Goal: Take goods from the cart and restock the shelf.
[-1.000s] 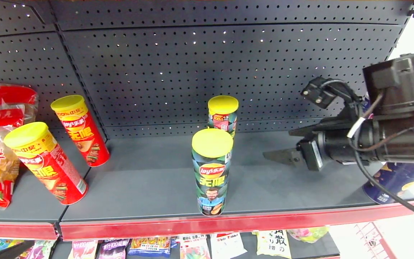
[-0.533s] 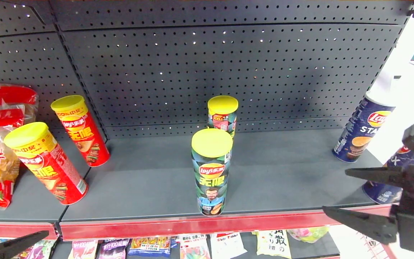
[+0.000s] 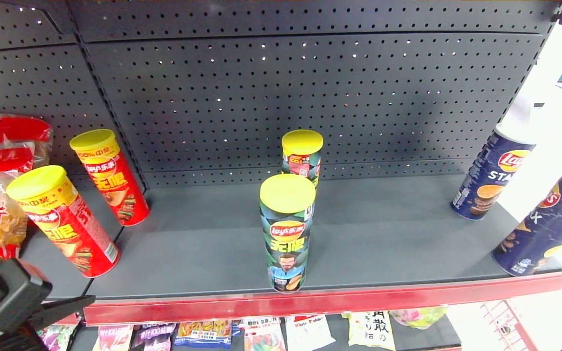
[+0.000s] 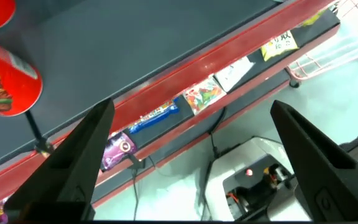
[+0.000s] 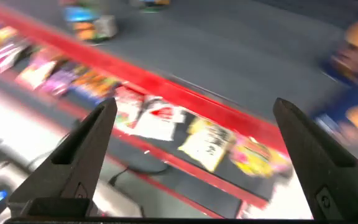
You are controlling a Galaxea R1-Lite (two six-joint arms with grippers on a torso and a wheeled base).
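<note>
1. Left claw [image 4: 192, 106]: fingers spread wide and holding nothing. It sits low at the robot's left, just in front of the shelf's red front edge [image 3: 310, 302].
2. Right claw [image 5: 196, 102]: also released and empty. Its view is blurred, looking across the same red edge and the snack packets [image 5: 210, 143] on the tier below.
3. Stock on the shelf [image 3: 203, 253], all standing: two green cans, front [image 3: 287, 234] and rear [image 3: 302, 156], mid-shelf. Two red cans [image 3: 61, 219] are at the left and two blue cans [image 3: 491, 175] at the right end. No goods are in hand. A pink wire frame [image 4: 328, 56], possibly the cart, is off to the side.
4. Judgement: the step in hand is fetching the next item from the cart.
5. To do it well:
   - Keep both claws clear of the red edge while swinging away.
   - Take the can round its middle and keep it upright.
   - Aim for a bare stretch either side of the green cans.
   - Stay well apart from the front blue can [image 3: 539, 229], which stands near the lip.
</note>
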